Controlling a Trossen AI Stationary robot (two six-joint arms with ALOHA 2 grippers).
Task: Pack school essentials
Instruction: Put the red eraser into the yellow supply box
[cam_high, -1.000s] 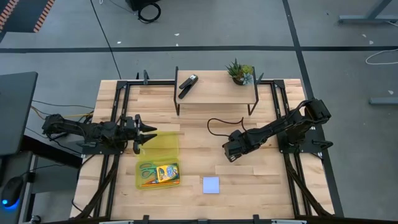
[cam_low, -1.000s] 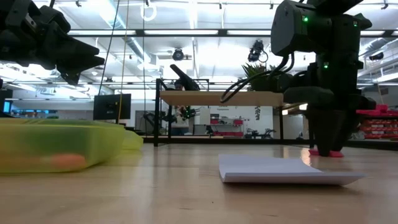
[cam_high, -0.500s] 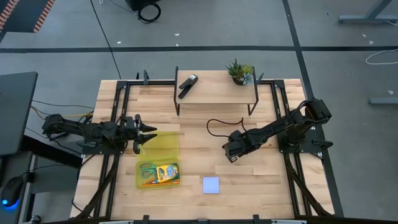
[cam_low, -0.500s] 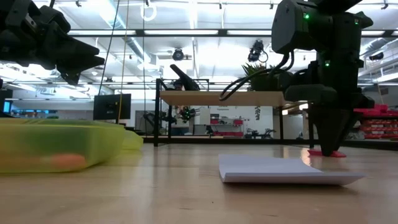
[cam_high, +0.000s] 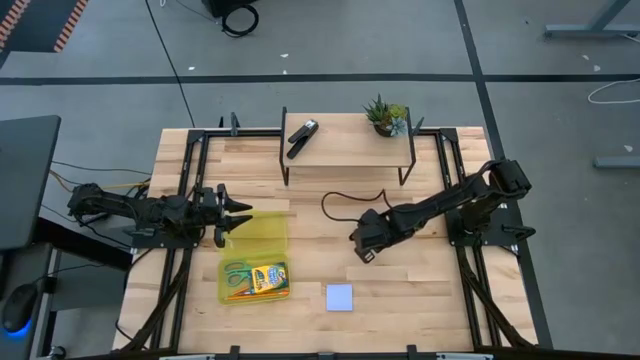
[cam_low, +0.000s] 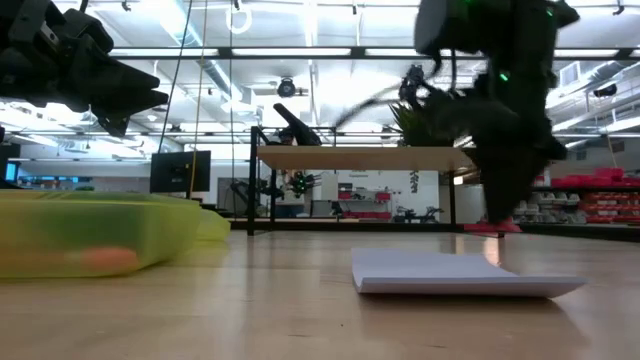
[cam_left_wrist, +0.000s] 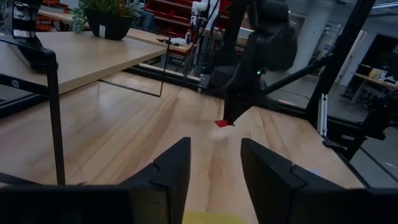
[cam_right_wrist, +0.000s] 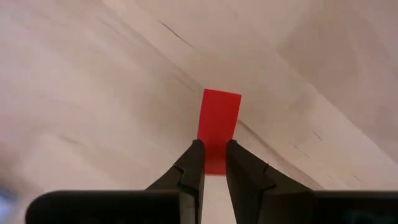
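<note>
Right hand (cam_right_wrist: 211, 163) clamped on red block (cam_right_wrist: 219, 127), beside pad (cam_high: 339, 297); thin grip, slip risk. Left hand (cam_left_wrist: 214, 163) apart over pouch (cam_high: 262, 232).

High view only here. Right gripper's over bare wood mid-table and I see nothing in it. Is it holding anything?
Observer: Yes. The right wrist view shows the right gripper shut on a tiny red rectangular block.
Operator: Is it off the table?
Observer: In the low view the block's red edge sits just above the wooden tabletop. It looks clear of the wood, but motion blur leaves some doubt.
Operator: Left arm?
Observer: The left wrist view shows the left gripper open and empty, facing the right arm.
</note>
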